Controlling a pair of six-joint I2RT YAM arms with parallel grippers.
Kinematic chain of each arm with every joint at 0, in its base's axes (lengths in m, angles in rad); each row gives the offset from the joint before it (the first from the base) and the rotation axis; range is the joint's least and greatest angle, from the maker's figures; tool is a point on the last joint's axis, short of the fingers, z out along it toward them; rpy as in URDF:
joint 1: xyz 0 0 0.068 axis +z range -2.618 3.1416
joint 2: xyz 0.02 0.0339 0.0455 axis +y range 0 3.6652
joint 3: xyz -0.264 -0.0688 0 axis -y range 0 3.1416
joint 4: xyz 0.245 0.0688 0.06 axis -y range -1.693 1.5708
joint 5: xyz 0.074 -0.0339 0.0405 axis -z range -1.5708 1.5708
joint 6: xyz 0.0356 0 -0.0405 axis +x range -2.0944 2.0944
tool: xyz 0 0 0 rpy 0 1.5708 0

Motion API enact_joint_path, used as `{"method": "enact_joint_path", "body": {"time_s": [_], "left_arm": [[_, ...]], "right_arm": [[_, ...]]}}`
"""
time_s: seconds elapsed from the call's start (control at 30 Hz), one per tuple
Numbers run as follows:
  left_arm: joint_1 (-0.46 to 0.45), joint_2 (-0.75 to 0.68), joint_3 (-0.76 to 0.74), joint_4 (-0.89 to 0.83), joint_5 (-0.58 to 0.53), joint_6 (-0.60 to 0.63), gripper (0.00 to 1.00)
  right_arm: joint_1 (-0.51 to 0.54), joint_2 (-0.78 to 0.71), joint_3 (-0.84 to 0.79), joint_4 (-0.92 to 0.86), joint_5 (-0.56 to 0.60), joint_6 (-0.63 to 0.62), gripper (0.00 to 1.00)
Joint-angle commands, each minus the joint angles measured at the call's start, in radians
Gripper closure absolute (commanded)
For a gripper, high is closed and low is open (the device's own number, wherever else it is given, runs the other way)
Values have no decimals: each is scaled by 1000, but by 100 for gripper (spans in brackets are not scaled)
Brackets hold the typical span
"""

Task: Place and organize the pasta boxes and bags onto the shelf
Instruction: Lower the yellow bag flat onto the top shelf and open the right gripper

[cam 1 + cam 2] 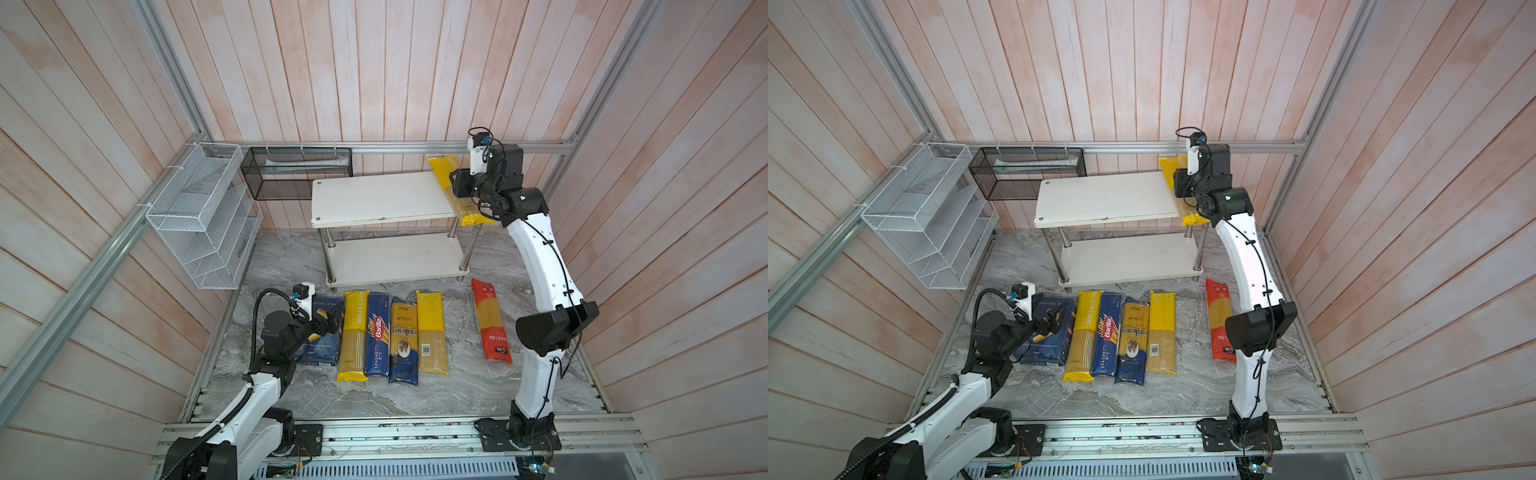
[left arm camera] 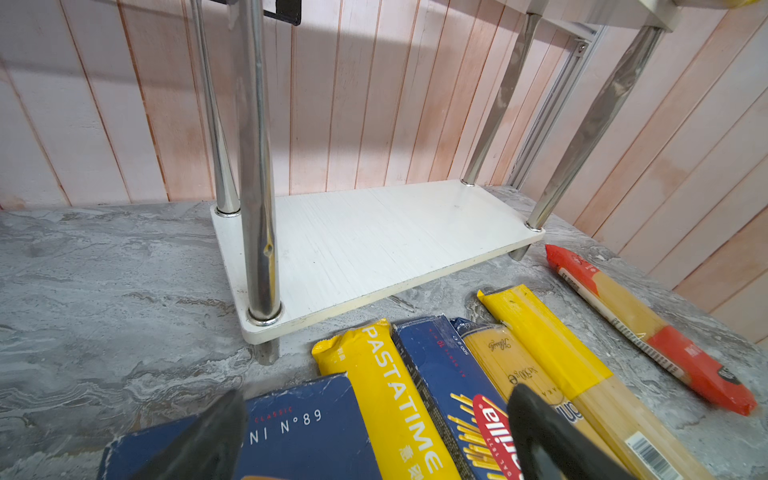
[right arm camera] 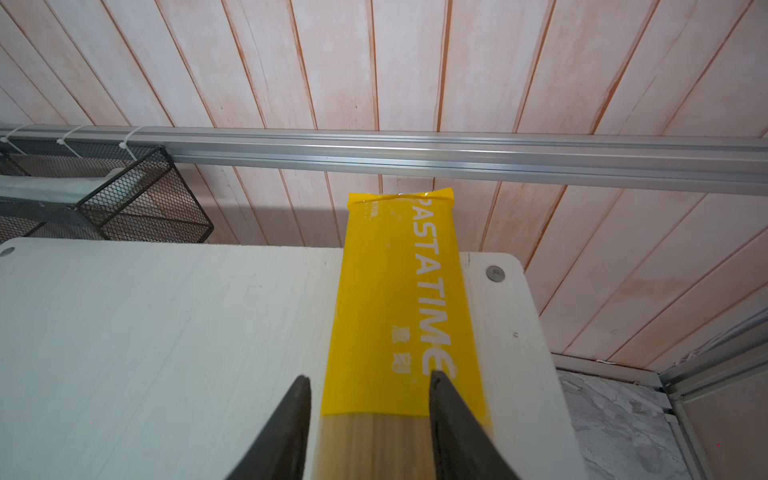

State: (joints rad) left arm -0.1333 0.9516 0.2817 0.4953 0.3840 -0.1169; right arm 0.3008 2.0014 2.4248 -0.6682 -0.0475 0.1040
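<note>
Pink plank walls [image 3: 374, 62] back the two-tier white-board shelf [image 3: 166, 332]. Across its top, mid-frame in the right wrist view, lies the long yellow plastic PASTATIME bag [image 3: 395, 291]. My right claw [image 3: 370, 375] straddles it, released: I should rise straight, dragging nothing.

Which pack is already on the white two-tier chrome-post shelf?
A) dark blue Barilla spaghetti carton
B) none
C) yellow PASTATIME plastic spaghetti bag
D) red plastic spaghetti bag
C: a yellow PASTATIME plastic spaghetti bag lies across the shelf's top board; no other pack is on either board.
</note>
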Motion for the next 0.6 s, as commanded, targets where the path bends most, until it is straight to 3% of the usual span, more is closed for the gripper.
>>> {"method": "enact_joint_path", "body": {"time_s": [0.0,0.23,0.43,0.57], "left_arm": [[-2,-13,-12,23,-11,-4,0],[-2,-16,-15,24,-12,-4,0],[-3,-11,-11,22,-11,-4,0],[-2,-28,-21,27,-16,-5,0]], "right_arm": [[16,-81,-47,49,-63,-25,54],[88,-198,-152,62,-3,-59,54],[134,-368,-463,229,2,-105,54],[196,-506,-692,309,150,-57,57]]}}
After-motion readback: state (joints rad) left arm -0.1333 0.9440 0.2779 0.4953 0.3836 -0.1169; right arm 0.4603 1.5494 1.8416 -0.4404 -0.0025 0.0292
